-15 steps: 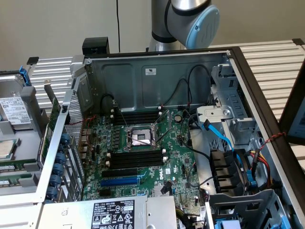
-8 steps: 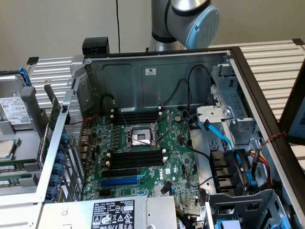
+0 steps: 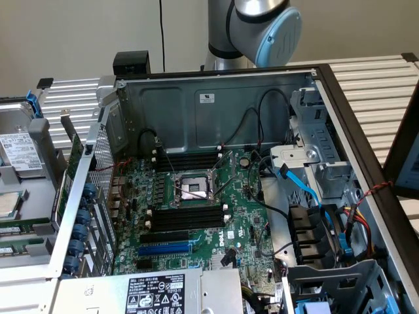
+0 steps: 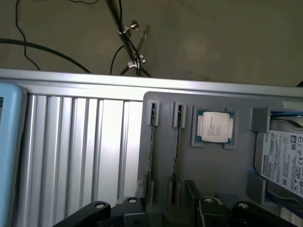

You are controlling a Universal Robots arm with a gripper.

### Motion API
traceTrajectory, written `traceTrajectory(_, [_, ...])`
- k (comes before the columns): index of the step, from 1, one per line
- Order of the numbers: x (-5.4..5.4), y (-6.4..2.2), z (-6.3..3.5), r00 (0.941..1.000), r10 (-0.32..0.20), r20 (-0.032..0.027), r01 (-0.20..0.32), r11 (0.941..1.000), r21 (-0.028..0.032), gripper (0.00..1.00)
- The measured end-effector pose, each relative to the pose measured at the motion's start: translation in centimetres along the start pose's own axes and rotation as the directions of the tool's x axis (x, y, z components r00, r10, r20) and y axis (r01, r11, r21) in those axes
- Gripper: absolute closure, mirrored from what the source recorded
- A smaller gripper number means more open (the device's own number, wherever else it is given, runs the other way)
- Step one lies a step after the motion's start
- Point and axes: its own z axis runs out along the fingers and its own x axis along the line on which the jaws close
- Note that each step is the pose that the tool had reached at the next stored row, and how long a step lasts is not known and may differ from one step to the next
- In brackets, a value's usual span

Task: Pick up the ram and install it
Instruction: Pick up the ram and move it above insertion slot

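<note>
Two ram sticks stand on edge in slots of a grey parts tray point(image 4: 222, 175): one ram point(image 4: 152, 146) and a second point(image 4: 177, 142) beside it. My gripper point(image 4: 165, 213) hovers over the near ends of these sticks, with its black fingers point(image 4: 194, 203) apart and nothing held. In the exterior view the ram point(image 3: 16, 229) lies as green strips at the far left, outside the case. The black memory slots point(image 3: 186, 216) with white end clips sit on the motherboard point(image 3: 242, 216) beside the CPU socket point(image 3: 193, 186).
A loose CPU point(image 4: 214, 127) and a hard drive point(image 4: 284, 161) also rest in the tray. The open computer case point(image 3: 216, 104) has a blue expansion slot point(image 3: 163, 248), cables and drive cages point(image 3: 327, 196) on the exterior view's right. The arm's base point(image 3: 262, 26) rises behind it.
</note>
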Motion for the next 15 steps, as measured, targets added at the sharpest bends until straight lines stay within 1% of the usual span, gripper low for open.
traceTrajectory(7, [0.1,-0.03,1.28,1.0,-0.001,0.0001,0.001,1.0,0.0001,0.55])
traceTrajectory(10, [0.2,-0.03,1.82,1.0,-0.001,0.001,0.001,1.0,0.0001,0.55])
traceTrajectory(15, [0.6,-0.02,2.73,1.0,-0.002,0.0024,0.002,1.0,0.0002,0.55])
